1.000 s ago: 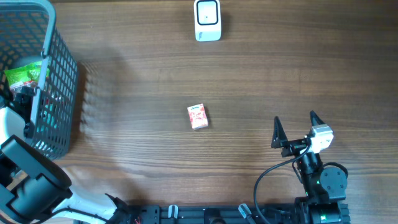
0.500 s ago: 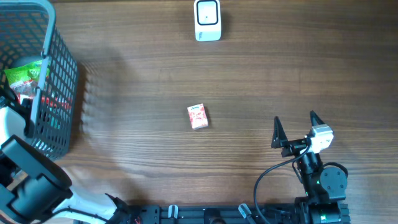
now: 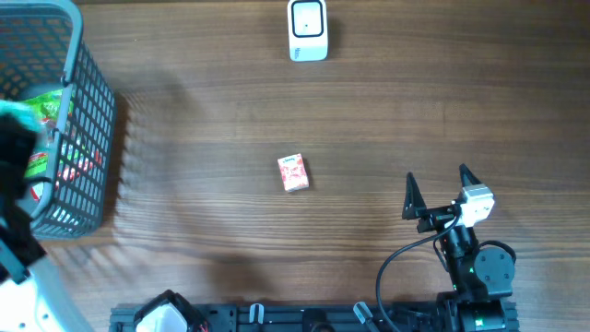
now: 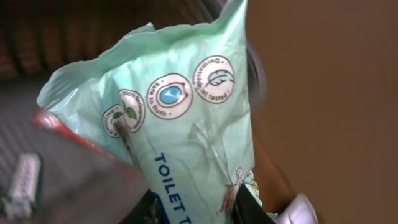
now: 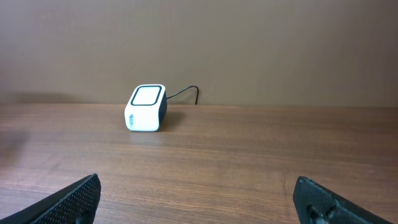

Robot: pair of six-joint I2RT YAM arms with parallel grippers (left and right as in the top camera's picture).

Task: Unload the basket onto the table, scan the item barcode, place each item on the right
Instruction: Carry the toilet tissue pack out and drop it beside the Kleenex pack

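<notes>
Brown wood-grain desk, plain tan wall behind it. Change vs a second ago: left gripper went from wide apart to clamped on the green pack, which is now held over the grey mesh basket at the desk's left edge and blurred overhead. Small red carton and white scanner haven't moved. Right gripper is fully spread and empty. Pack print: "TOILET T…", "safe to flush", "Dermatologically tested".
</notes>
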